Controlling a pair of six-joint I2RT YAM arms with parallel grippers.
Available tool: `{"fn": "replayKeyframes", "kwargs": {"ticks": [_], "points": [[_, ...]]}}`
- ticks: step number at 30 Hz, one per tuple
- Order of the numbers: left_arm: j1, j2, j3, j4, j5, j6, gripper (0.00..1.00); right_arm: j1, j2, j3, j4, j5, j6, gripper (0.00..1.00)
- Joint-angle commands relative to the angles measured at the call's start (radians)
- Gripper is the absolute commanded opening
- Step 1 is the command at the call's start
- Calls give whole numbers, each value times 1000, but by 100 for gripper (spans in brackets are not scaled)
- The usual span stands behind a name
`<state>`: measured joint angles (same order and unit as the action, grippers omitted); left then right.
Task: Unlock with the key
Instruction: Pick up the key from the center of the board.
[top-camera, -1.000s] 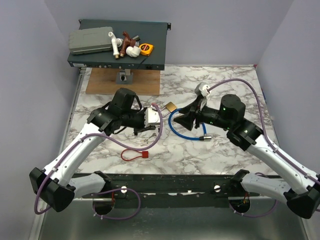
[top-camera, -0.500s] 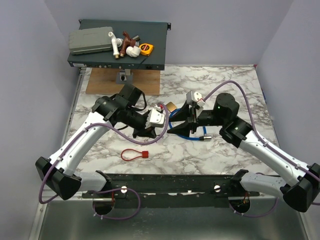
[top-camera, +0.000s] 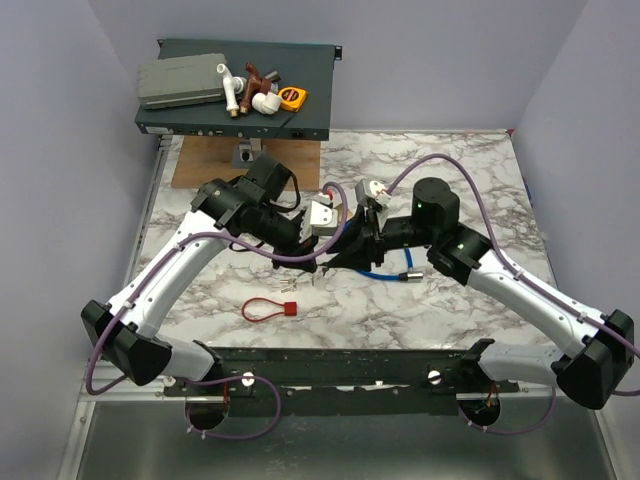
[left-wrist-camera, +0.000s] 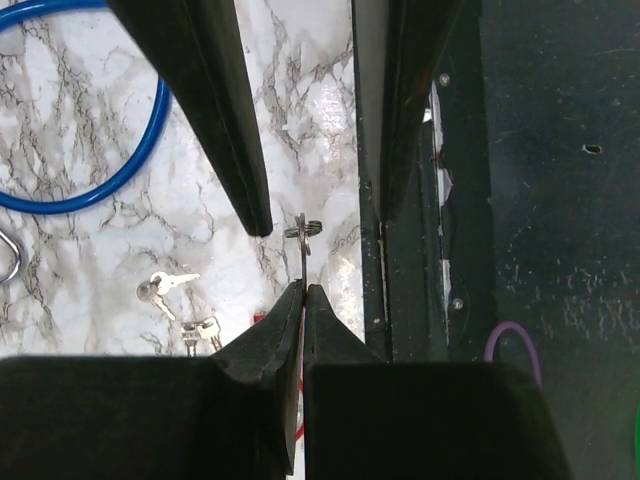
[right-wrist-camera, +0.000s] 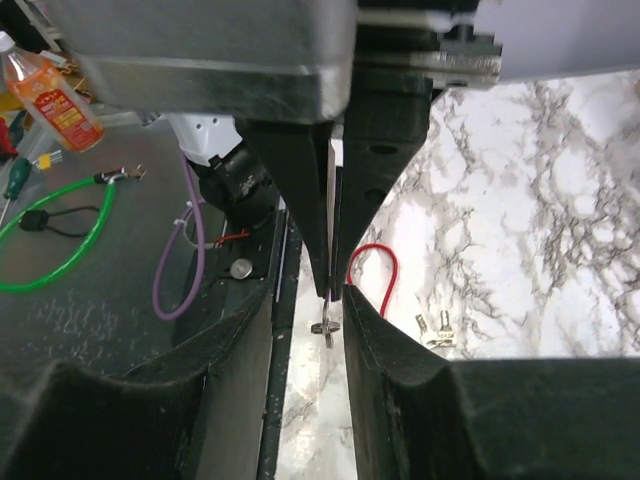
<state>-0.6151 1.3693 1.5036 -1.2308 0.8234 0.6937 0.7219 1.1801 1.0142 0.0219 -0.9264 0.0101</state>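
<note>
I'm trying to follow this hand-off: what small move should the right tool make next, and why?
Probably close the right tool. The left tool is shut on a small key, whose free end sticks out between the right tool's open fingers, which seem not to be touching it yet. Closing would grip it.

Blue cable lock (left-wrist-camera: 50, 207) lies on marble table (top-camera: 470, 170)

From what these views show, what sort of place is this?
Probably a robotics lab cell: marble-patterned tabletop boxed in by plain panels, rack unit piled with odd parts, bottle beside the rig.
</note>
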Motion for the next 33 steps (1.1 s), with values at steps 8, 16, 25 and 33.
{"fn": "replayKeyframes", "kwargs": {"ticks": [8, 16, 25, 33], "points": [[-40, 40, 72, -63, -27, -82, 0, 25, 56, 49, -95, 95, -31, 30], [-46, 49, 75, -68, -46, -78, 0, 31, 55, 45, -127, 84, -50, 25], [-46, 58, 88, -60, -64, -79, 0, 35, 69, 58, -184, 74, -66, 36], [-50, 55, 99, -53, -58, -97, 0, 40, 90, 67, -182, 104, -67, 10]]}}
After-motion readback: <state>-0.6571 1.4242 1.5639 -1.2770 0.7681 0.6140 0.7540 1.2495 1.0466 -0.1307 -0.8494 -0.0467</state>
